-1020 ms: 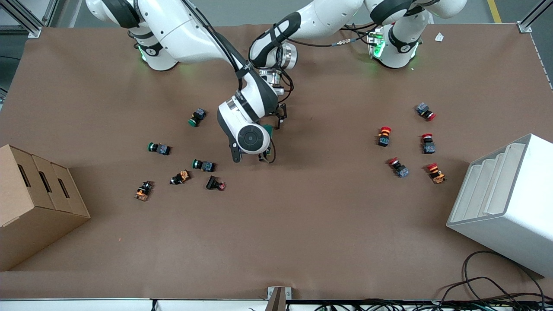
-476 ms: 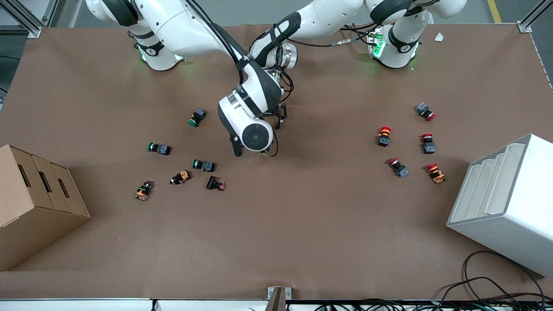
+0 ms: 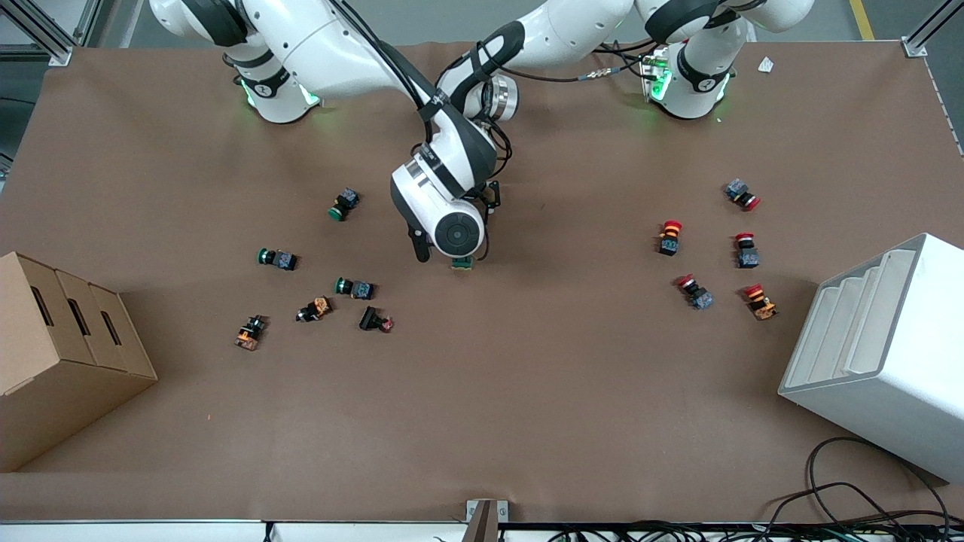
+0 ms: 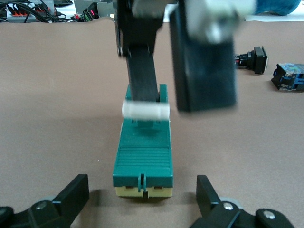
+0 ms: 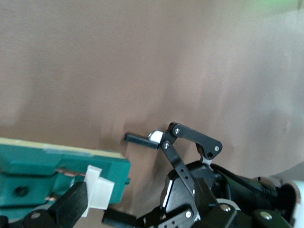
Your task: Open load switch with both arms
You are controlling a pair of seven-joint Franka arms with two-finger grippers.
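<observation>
The load switch (image 3: 462,263) lies flat on the tabletop (image 3: 527,391), close to its middle in the front view, where it is mostly covered by the right arm's wrist and only one green end shows. In the left wrist view its ribbed green body and pale base are seen end-on, with the white toggle (image 4: 145,110) standing across its top.

The right pincer (image 4: 172,102) is held over the switch and is released: one thin black finger (image 4: 142,66) comes down to the toggle and touches it, while the other finger is set apart beside the switch.

The left pincer (image 4: 142,190) is low over the tabletop at the switch's 12 o'clock end in the front view. It is also released, with its fingers (image 4: 71,197) spread to either side of that end of the switch; no contact is seen.

Green-capped push buttons (image 3: 354,287) are scattered at about 9 o'clock from the switch, and red-capped push buttons (image 3: 669,237) at about 3 o'clock. A cardboard box (image 3: 60,354) is seen at 8 o'clock and a white rack (image 3: 881,354) at 4 o'clock.
</observation>
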